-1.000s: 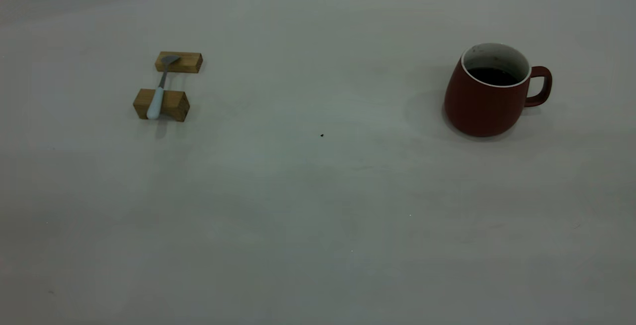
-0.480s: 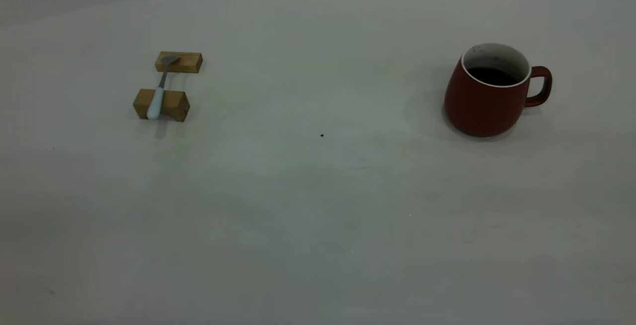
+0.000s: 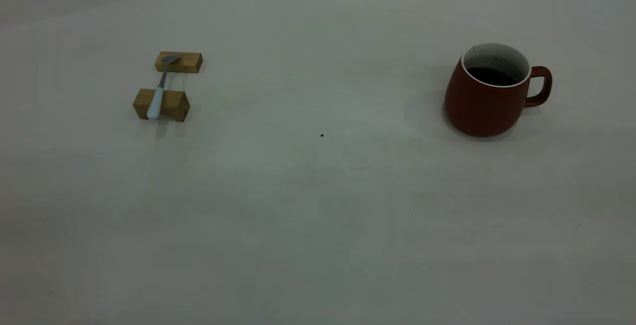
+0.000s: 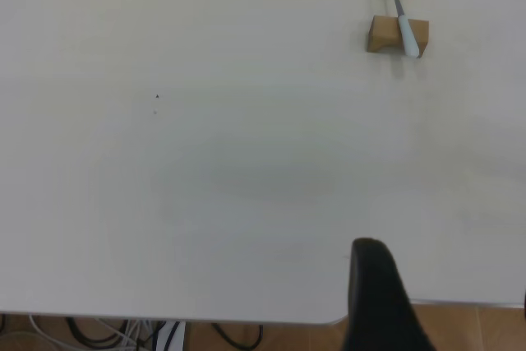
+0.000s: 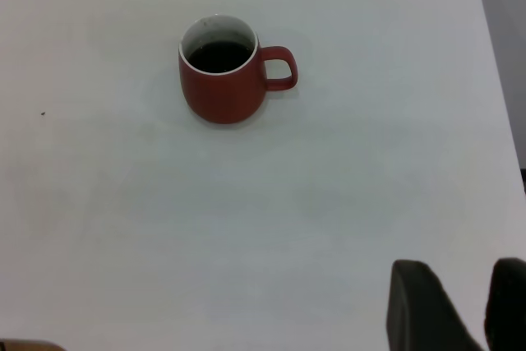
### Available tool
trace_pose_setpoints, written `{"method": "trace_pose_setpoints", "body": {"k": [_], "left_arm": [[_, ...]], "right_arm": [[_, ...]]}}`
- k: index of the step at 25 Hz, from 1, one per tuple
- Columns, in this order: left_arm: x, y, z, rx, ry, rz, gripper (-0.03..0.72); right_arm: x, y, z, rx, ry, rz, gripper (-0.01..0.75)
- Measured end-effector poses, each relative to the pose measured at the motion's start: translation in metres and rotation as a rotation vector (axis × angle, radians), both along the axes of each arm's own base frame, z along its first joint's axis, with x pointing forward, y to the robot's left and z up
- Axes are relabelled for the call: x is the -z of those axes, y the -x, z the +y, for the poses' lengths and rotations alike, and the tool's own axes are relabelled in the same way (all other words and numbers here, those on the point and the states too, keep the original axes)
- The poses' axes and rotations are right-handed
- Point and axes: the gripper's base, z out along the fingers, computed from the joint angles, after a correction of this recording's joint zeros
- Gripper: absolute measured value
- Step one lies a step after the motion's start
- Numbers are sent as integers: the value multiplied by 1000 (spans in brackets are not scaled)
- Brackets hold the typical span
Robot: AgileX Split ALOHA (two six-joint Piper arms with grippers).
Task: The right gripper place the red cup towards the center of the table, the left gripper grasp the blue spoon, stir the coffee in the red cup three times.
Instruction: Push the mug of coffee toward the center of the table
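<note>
Nothing has shifted since the earlier exterior frames: cup, spoon and blocks sit where they were, and no arm has entered that view.

Item 1, red cup [image 3: 484, 101]: rounded dark red mug, white rim, speckled white inside, loop handle pointing to 3 o'clock in the exterior view. Stands upright on the worktop [image 3: 318, 205] at about 2 o'clock from its centre, well apart from the spoon. Holds coffee [image 3: 492, 76], dark and flat-surfaced, sitting below the rim.

Item 2, blue spoon [image 3: 159, 88]: pale blue rounded handle, thin grey neck and bowl. Lies bridged across two wooden blocks [image 3: 161, 105] at about 10 o'clock from the worktop's centre, handle on the nearer block, bowl on the farther one.

Item 3, small dark speck [image 3: 322, 135]: near the worktop's centre.

Item 4, right end effector [image 5: 468, 310]: two dark fingers [image 5: 419, 306] cut off by the frame edge in the right wrist view, standing apart with a gap between them; well clear of the cup, holding nothing.

Item 5, left end effector [image 4: 374, 297]: only one dark finger shows in the left wrist view, cut off by the frame edge, over the worktop's near edge; the gripper is open. Cables [image 4: 123, 334] are partly visible beyond the worktop edge.
</note>
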Motion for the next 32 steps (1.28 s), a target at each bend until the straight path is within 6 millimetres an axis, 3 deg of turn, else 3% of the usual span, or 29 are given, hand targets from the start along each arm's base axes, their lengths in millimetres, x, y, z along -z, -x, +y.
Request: {"method": "trace_pose_setpoints", "body": {"k": [10,13,15,20,22,26,32], "left_arm": [[0,0,0,0,0,0,495],[0,0,0,0,0,0,495],[0,0,0,0,0,0,495],[0,0,0,0,0,0,495],[0,0,0,0,0,0,495],[0,0,0,0,0,0,495],[0,0,0,0,0,0,495]], "right_arm": [[-3,1,3,-18,-35,-10,248],[-17,-2,4,-33,-39,-9,310],[-31,-12,4,-44,-13,12,394],[-51,-70,1,-32,58,143,657],[-52,-97,0,-41,91,197,709],[-42,-154,-1,-89,178,264,725],[-9,-239,0,-219,318,378,717]]}}
